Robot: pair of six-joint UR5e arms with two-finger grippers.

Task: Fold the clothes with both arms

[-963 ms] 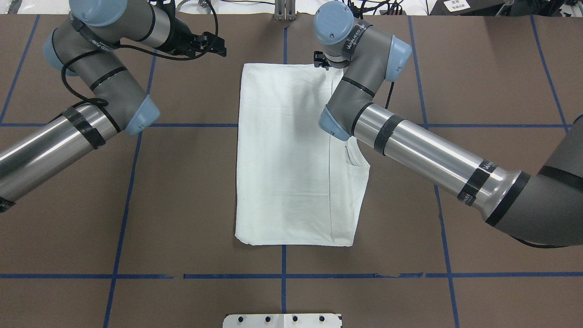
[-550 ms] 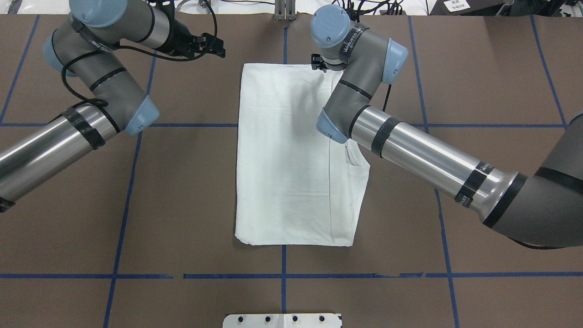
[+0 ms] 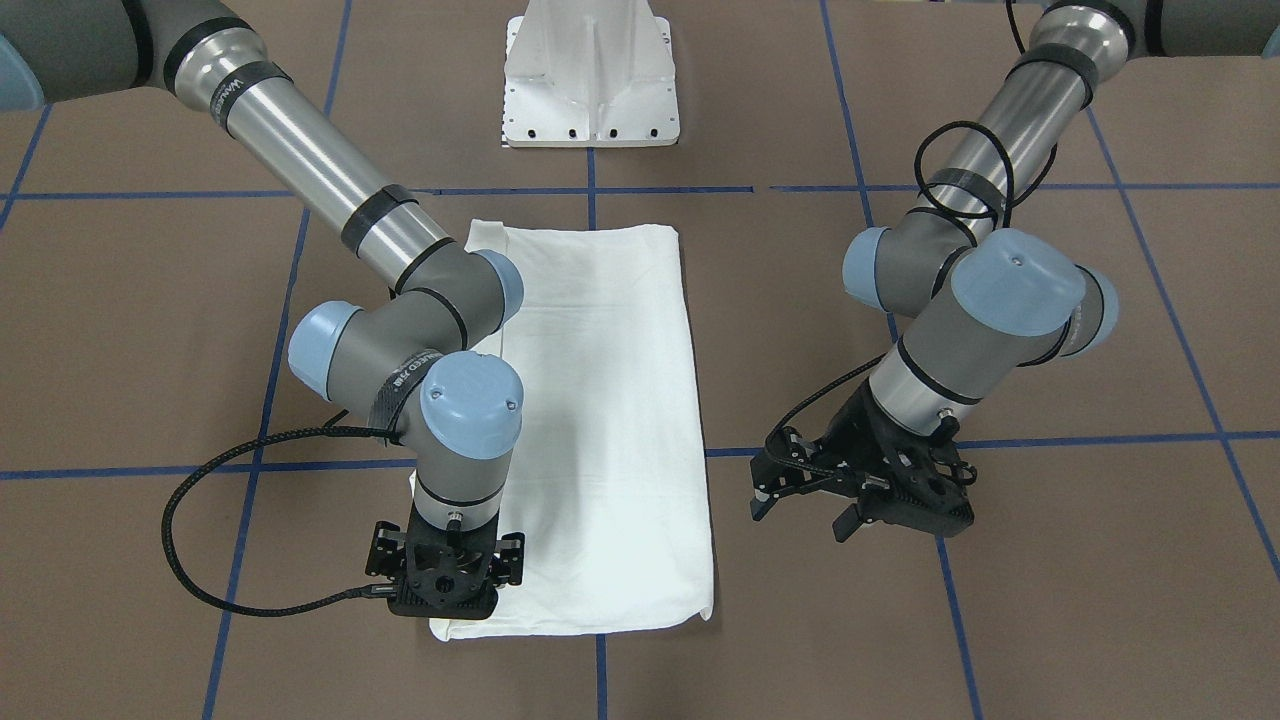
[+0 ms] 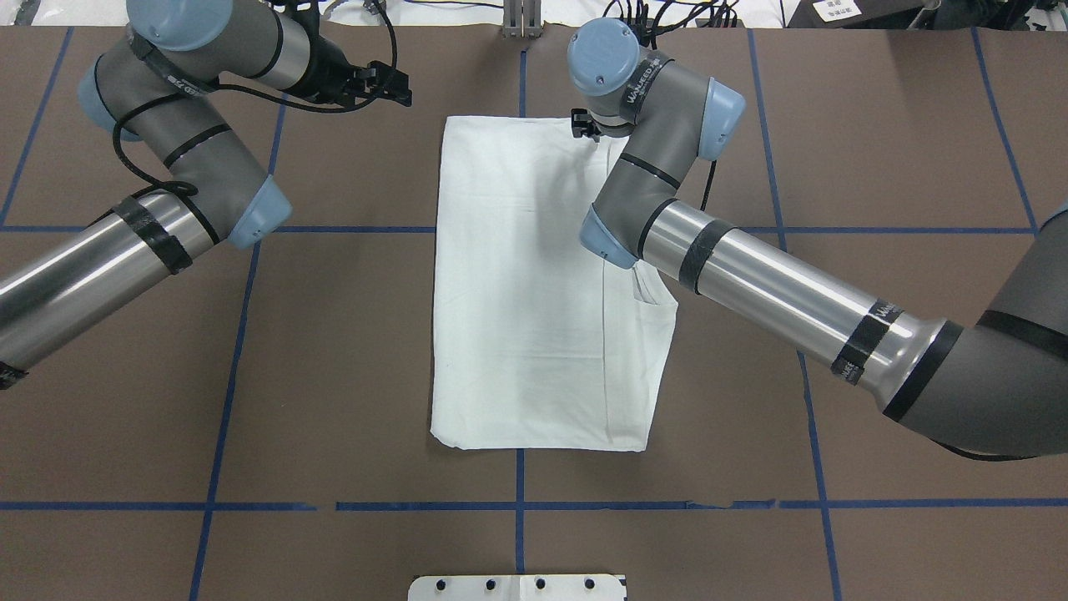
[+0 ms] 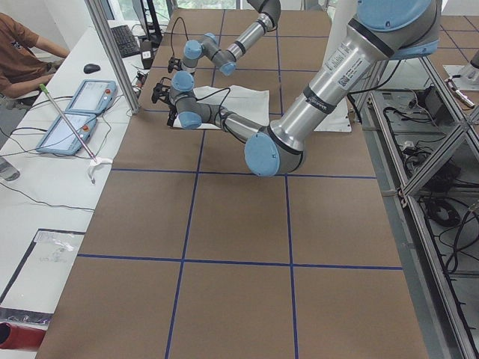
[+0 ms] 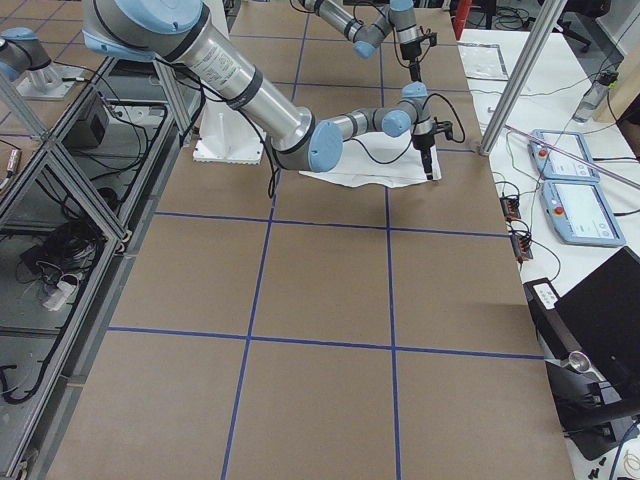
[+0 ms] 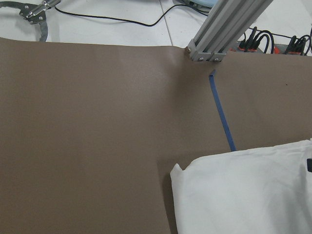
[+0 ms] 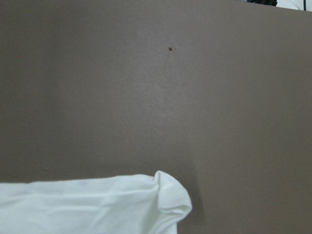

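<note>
Risk one, as judged: a skewed fold. Only the right gripper [image 3: 445, 595] stands at the shirt [image 4: 534, 284]; if it lifts alone, the far edge would likely drag crooked. Risk two: a shallow pinch. The cloth lies in several layers, and a bite on the top layer alone would probably pull them apart. Risk three: the stepped side edge nearer the right arm may slip out further if the shirt is tugged.

Shirt position: flat on the brown table [image 4: 334, 334], folded to a long plain white rectangle, centred between the arms.

Right gripper: pointed down at a tilt over the far corner on its own side. Its wrist camera shows that corner [image 8: 165, 195] just below the lens. Its jaws are spread.

Left gripper [image 3: 800, 520]: jaws spread, holding nothing, over bare table beside the other far corner [image 7: 183, 171], clear of the cloth.
</note>
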